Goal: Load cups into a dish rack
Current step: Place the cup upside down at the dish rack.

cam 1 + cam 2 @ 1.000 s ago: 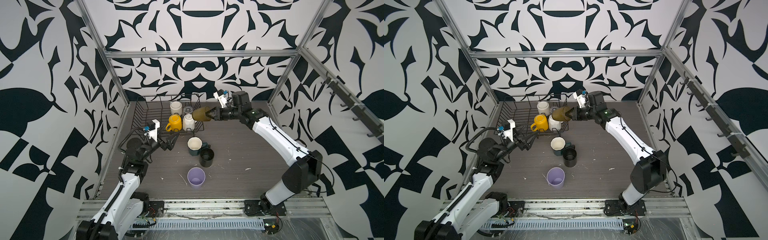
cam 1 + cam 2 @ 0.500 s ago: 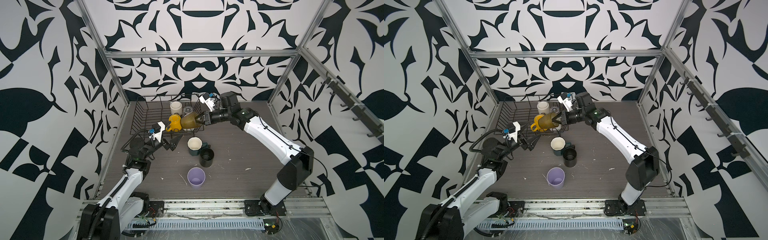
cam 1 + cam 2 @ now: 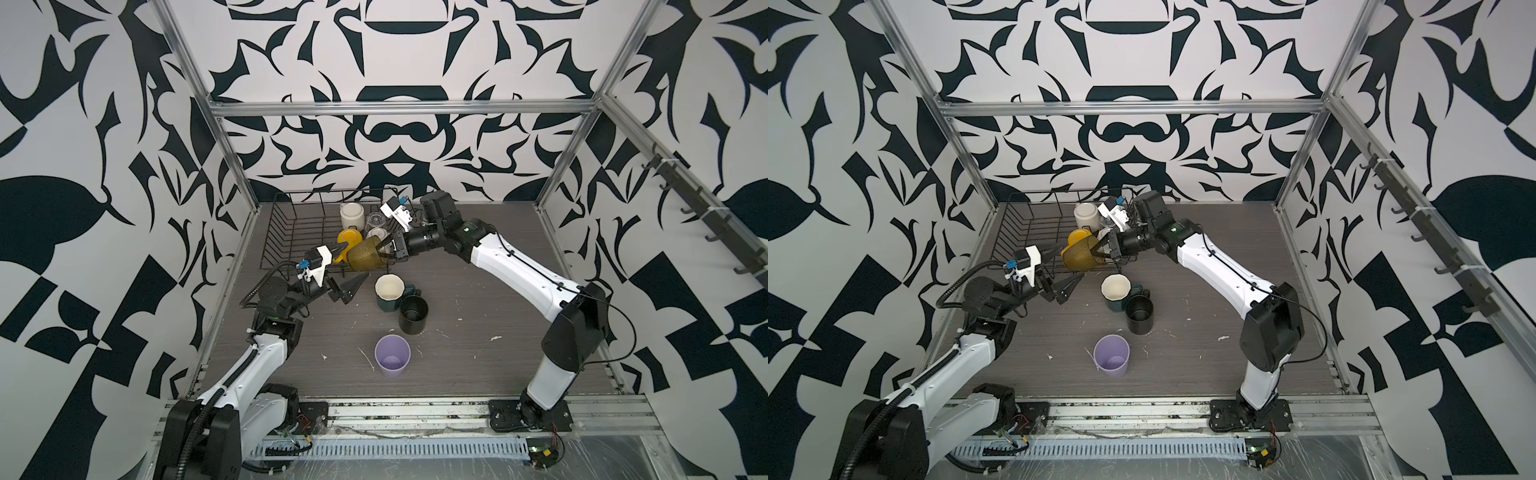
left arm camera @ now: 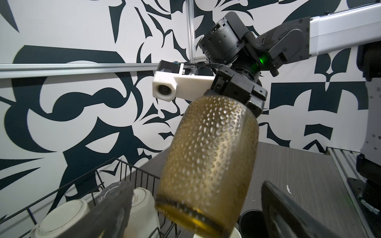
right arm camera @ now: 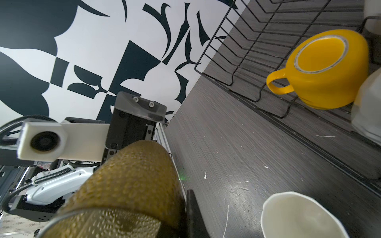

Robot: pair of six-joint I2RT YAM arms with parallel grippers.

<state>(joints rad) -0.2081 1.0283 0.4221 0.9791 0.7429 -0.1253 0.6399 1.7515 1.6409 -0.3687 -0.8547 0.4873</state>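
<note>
1. While the right gripper (image 3: 385, 250) stays out over the rack's near rail, it is clamped on a dimpled amber glass (image 3: 365, 258), which is tilted on its side.
2. Left gripper (image 3: 348, 268): spread wide and gripping nothing, with its fingers (image 4: 111, 208) on either side of the glass's free end in the left wrist view.
3. The black wire dish rack (image 3: 286, 232) sits at 11 o'clock on the table (image 3: 478, 291). It holds an upturned yellow mug (image 3: 348, 237), a white mug (image 3: 352, 214) and a clear glass (image 3: 376, 218).
4. Small print on a pale cup (image 4: 142, 204) in the rack is too blurred to read.
5. At 5 o'clock from the rack stands a green mug (image 3: 388, 293), with a black mug (image 3: 413, 318) just beside it. A lilac tumbler (image 3: 392, 355) stands nearer, at 6 o'clock.
6. The table is grey wood-grain flecked with white. The walls (image 3: 104, 124) carry a black-and-white leaf pattern behind aluminium framing (image 3: 399, 109).
</note>
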